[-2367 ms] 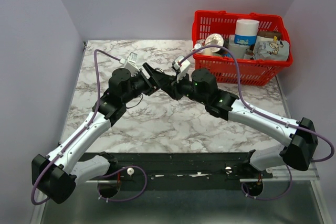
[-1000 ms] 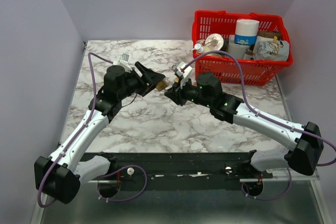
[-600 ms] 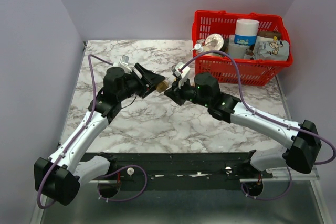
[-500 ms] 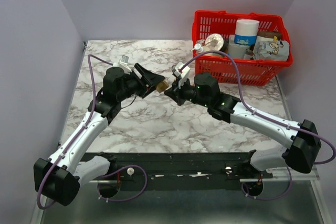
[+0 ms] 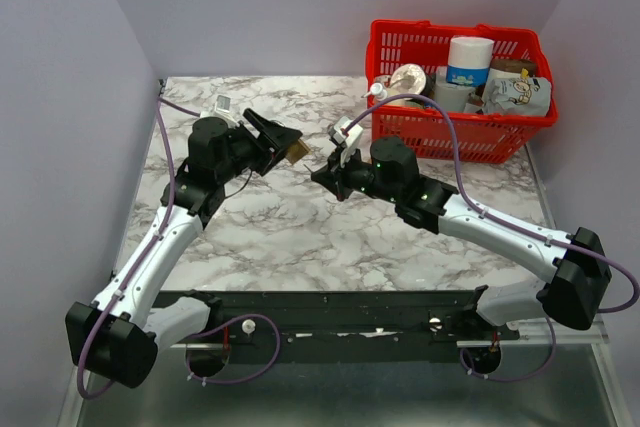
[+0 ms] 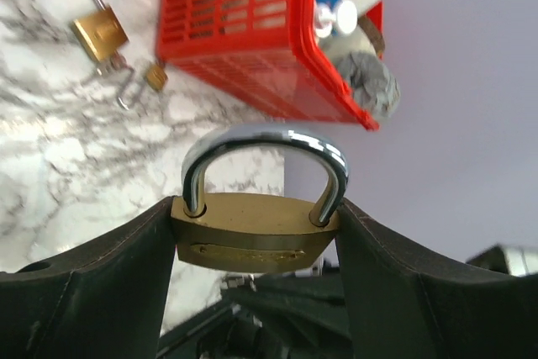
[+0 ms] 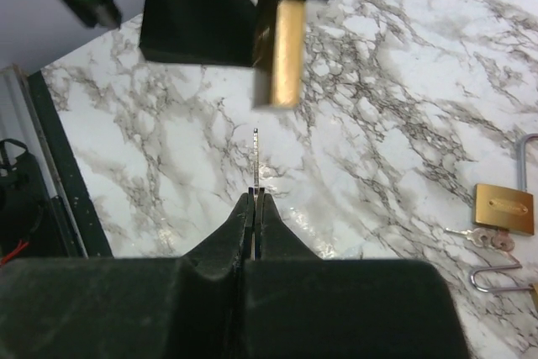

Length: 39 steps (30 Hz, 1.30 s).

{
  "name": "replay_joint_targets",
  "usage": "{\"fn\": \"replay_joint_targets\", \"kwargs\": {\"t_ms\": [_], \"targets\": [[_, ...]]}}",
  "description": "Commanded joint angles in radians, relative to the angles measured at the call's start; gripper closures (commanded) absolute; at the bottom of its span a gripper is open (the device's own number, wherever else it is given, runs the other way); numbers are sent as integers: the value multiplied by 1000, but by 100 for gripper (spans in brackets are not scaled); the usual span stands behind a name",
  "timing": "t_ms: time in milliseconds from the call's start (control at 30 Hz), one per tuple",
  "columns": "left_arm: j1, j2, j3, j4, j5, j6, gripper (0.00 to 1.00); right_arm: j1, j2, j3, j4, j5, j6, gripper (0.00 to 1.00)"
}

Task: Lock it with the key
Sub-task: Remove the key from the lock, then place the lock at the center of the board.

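The key shows only an edge-on blade, its head buried between the right fingers.

Brass padlock aloft, thin key near

I see a red basket at the far right of the marble tabletop, holding a white canister with a blue label and a crumpled bag. Near its left end a spare brass padlock lies flat, with loose keys touching it.
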Motion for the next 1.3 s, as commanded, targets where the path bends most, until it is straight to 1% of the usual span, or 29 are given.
{"fn": "replay_joint_targets", "kwargs": {"t_ms": [0, 100, 167, 267, 300, 333, 367, 400, 433, 467, 500, 533, 567, 667, 767, 800, 900, 1033, 1267], "targets": [[86, 9, 64, 55, -111, 2, 100, 6, -3, 12, 2, -71, 62, 99], [118, 18, 72, 72, -114, 9, 100, 8, -6, 4, -15, -100, 85, 99], [124, 25, 102, 46, -128, 52, 100, 8, -5, -1, -19, -108, 102, 99], [132, 37, 165, -72, -157, 231, 100, 8, -2, -2, -26, -102, 146, 99], [132, 52, 179, -145, -151, 356, 100, 8, 0, 4, -27, -91, 163, 99], [132, 64, 212, -196, -131, 423, 100, 8, 9, 7, -26, -82, 170, 99], [132, 80, 231, -262, -149, 476, 100, 6, 16, 15, -26, -70, 174, 99], [132, 109, 242, -370, -154, 539, 100, 6, 30, 46, -27, -56, 182, 99], [132, 124, 246, -420, -163, 646, 100, 3, 61, 64, -33, -42, 191, 99], [133, 139, 259, -472, -213, 702, 100, -2, 85, 91, -41, -45, 202, 99], [133, 170, 259, -544, -229, 745, 100, -2, 108, 114, -49, -53, 232, 99], [135, 181, 250, -570, -232, 843, 100, -3, 131, 164, -55, -74, 251, 99], [136, 192, 245, -599, -269, 869, 100, -2, 180, 186, -55, -89, 266, 99], [139, 209, 207, -642, -277, 964, 100, -2, 269, 258, -105, -120, 334, 99], [150, 271, 190, -695, -281, 1011, 100, -5, 322, 307, -144, -96, 400, 99], [164, 294, 182, -689, -265, 1009, 100, -6, 348, 317, -153, -96, 427, 99], [182, 359, 176, -681, -275, 1012, 100, -12, 395, 337, -167, -109, 473, 99], [218, 468, 210, -693, -287, 1029, 100, -12, 475, 355, -164, -157, 531, 99], [279, 632, 274, -704, -223, 1032, 100, -14, 582, 409, -164, -194, 653, 99]]}}
